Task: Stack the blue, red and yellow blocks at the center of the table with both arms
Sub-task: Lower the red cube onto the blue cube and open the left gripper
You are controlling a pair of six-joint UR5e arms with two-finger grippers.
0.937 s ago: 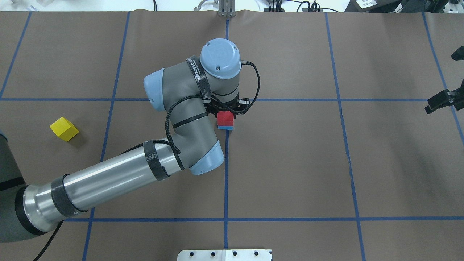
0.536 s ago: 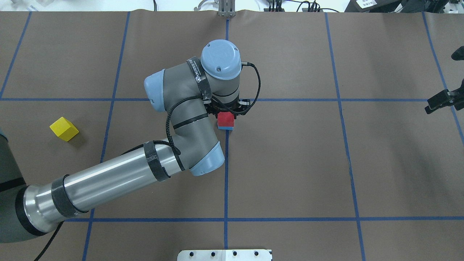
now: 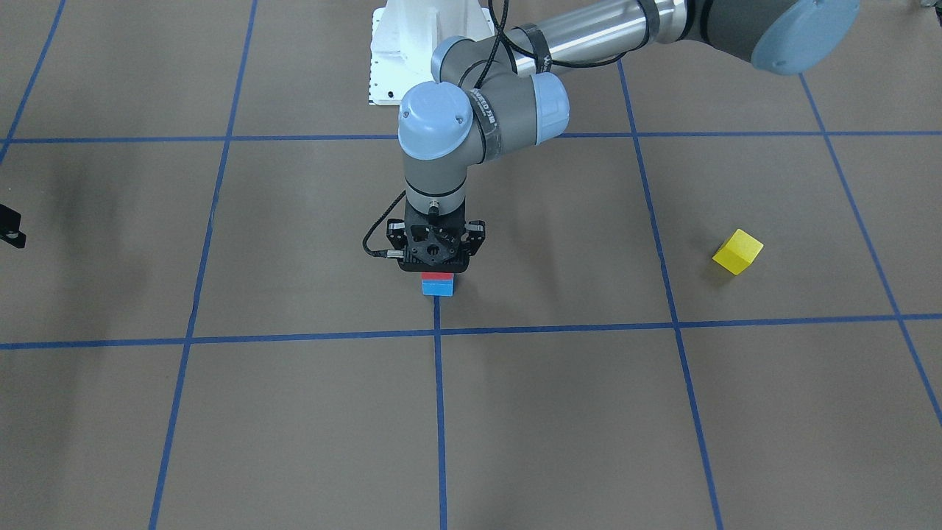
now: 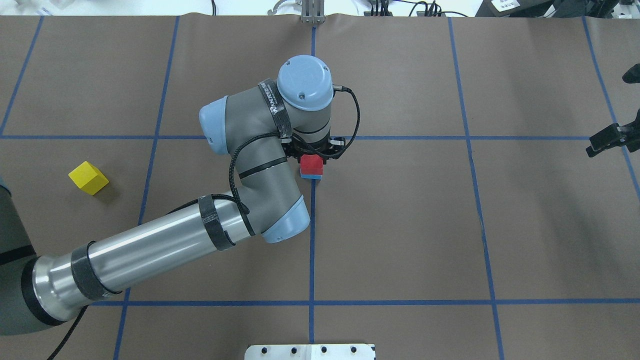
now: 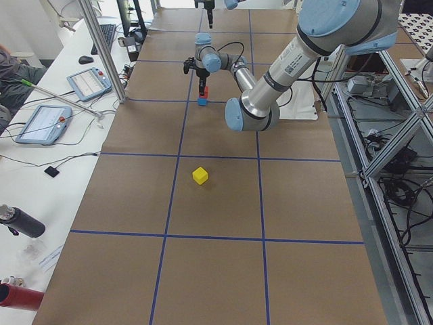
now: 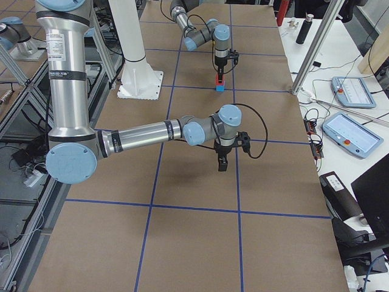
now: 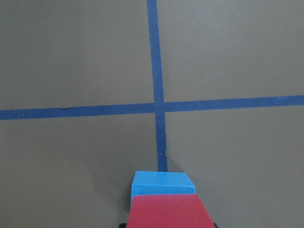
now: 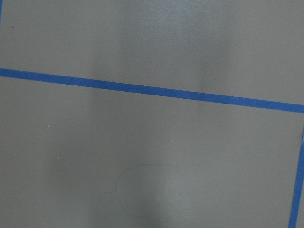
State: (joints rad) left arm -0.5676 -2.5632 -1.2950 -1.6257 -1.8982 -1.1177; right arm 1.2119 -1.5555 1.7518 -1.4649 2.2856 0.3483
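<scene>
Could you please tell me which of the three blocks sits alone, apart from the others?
The yellow block: it sits alone on the robot's left side, while the red block rests on the blue block at the centre.

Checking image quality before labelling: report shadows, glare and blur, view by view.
Overhead: glare streaks the left arm; a soft shadow lies beside the yellow block. Front-facing: diffuse dark patches on the table. Left wrist: the red block is cropped by the bottom edge. Right wrist: a faint shadow band, no blur.
</scene>
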